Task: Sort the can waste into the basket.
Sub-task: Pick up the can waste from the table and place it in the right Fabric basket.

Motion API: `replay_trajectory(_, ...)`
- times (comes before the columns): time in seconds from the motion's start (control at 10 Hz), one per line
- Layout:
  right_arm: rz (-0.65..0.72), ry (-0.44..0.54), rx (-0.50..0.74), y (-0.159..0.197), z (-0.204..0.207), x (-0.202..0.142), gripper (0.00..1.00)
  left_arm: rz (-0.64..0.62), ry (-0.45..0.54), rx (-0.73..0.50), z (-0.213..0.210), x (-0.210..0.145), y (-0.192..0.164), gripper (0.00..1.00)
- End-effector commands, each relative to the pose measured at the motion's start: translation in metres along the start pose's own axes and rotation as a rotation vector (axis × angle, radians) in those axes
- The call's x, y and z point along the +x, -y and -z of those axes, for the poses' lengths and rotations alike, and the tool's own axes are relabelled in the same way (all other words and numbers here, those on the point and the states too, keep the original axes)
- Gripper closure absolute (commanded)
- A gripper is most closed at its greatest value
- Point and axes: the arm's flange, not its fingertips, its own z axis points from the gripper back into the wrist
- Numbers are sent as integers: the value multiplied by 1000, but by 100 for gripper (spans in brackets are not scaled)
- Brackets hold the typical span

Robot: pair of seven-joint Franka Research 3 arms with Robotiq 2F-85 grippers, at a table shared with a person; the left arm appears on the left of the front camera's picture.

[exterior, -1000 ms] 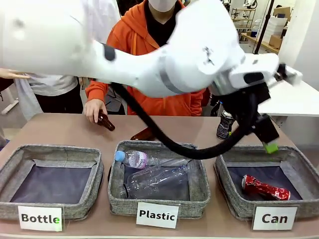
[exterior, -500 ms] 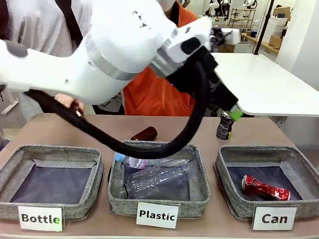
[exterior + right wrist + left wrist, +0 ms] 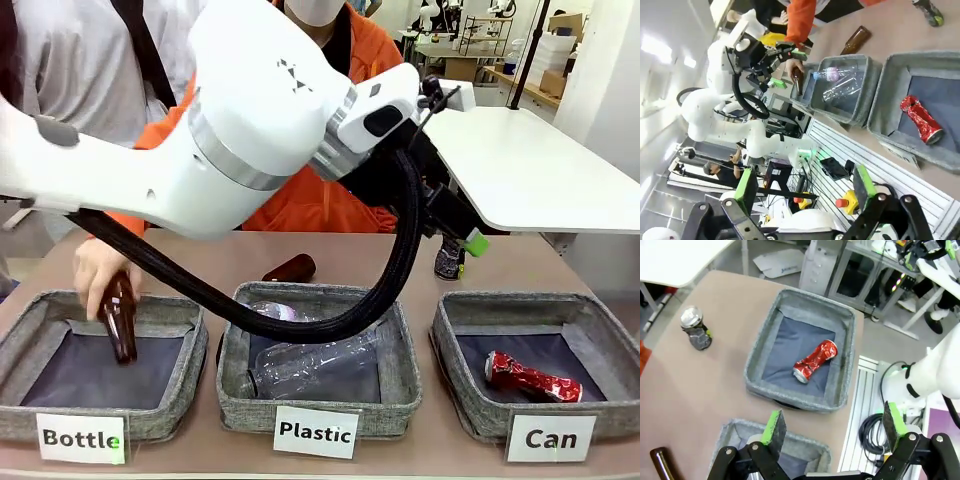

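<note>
Left arm extended across the desk [image 3: 520, 270]. Left claw [image 3: 833, 422] was spread and empty, near the upright black printed can [image 3: 696, 329]. Right claw [image 3: 805, 187] was spread. Crushed red can [image 3: 533, 378] lay on its side, long axis left-right, in the grey fabric "Can" basket [image 3: 520, 300].

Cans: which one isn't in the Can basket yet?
The black can, standing upright on the table outside the basket; the crushed red can lies inside it.

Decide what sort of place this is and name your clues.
Most likely a robotics lab staged for waste sorting: a white robot arm reaches over a Bottle bin, a Plastic bin and a Can basket, with a white worktable behind.
</note>
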Motion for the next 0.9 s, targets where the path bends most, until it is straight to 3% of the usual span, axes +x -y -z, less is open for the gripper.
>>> replay_trajectory(0.0, 8, -18, 2, 2, -9, 1, 0, -5, -9, 16, -3, 6, -4, 0)
replay_trajectory(0.6, -34, 117, -36, -6, -29, 3, 0, -7, -29, 12, -7, 1, -11, 0)
replay_trajectory(0.8, -29, 134, 7, -15, -48, 2, 0, -10, -82, 45, -22, -7, -21, 0)
